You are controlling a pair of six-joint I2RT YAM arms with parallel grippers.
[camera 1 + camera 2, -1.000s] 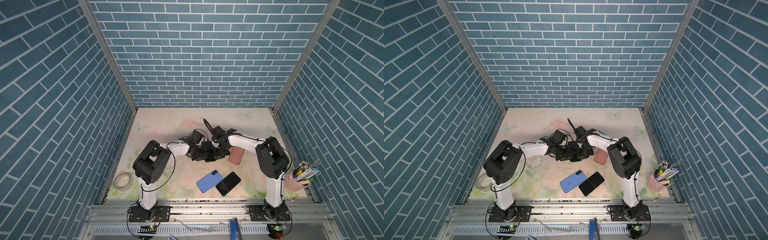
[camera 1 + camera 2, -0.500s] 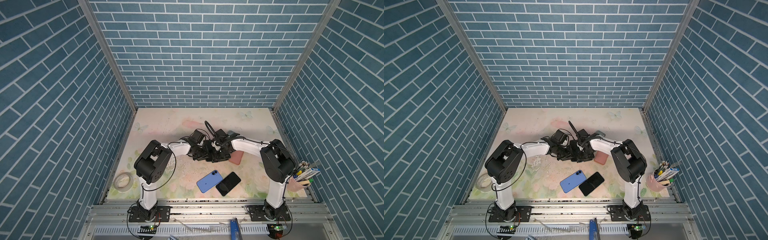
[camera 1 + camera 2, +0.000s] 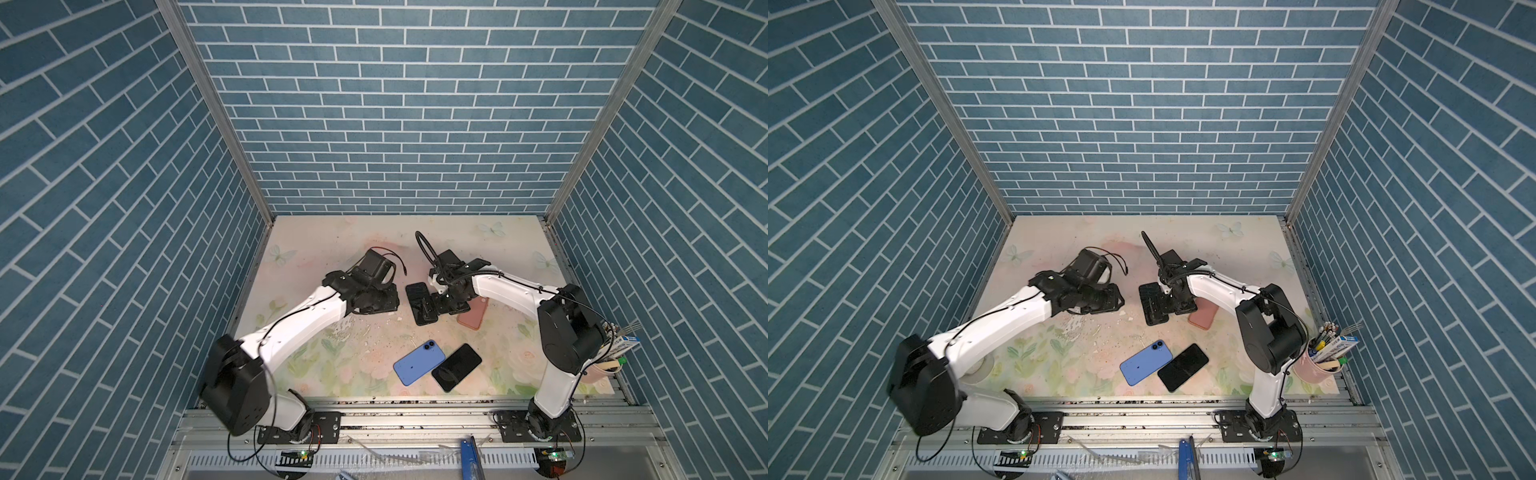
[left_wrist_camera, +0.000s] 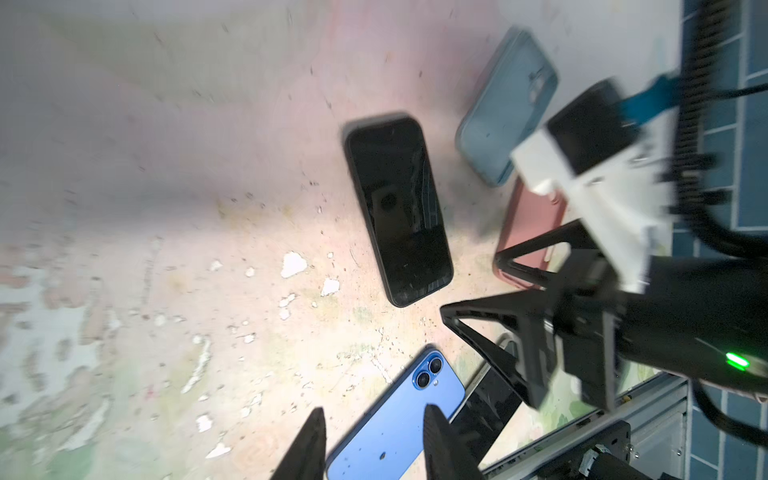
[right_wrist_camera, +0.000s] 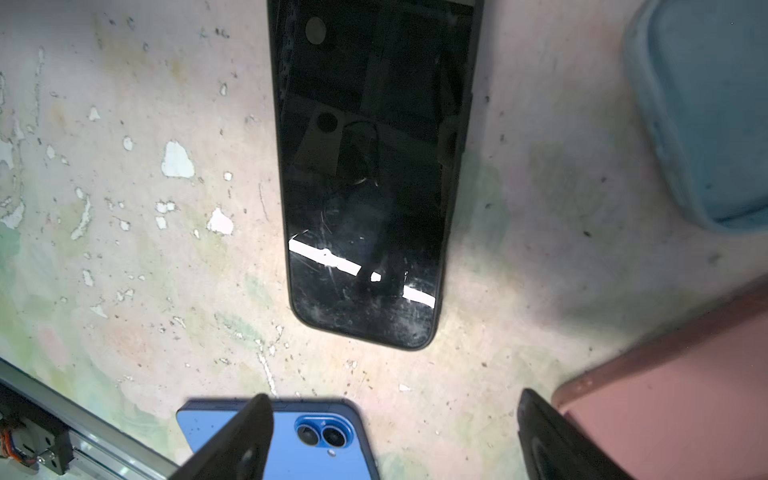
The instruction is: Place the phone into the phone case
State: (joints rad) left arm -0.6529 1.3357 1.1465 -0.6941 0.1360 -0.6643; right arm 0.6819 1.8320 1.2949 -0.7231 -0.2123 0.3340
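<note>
The right end effector (image 5: 395, 415) hangs spread wide and empty over the black phone (image 5: 365, 174), which lies flat, screen up, mid-counter (image 5: 124, 249). The left end effector (image 4: 374, 415), partly spread and empty too, sits at the phone's nine o'clock. A pink case (image 3: 473, 316) lies at three o'clock, a blue phone (image 3: 419, 361) at six.

Floral table (image 3: 478, 249): scratched black phone (image 3: 417, 293), pink case (image 3: 473, 316), blue phone (image 3: 419, 361), dark phone (image 3: 456, 367), grey-blue case (image 4: 505, 112)

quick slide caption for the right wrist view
Right gripper, jaws open, near a black phone lying flat; blue phone, pink case alongside.
</note>
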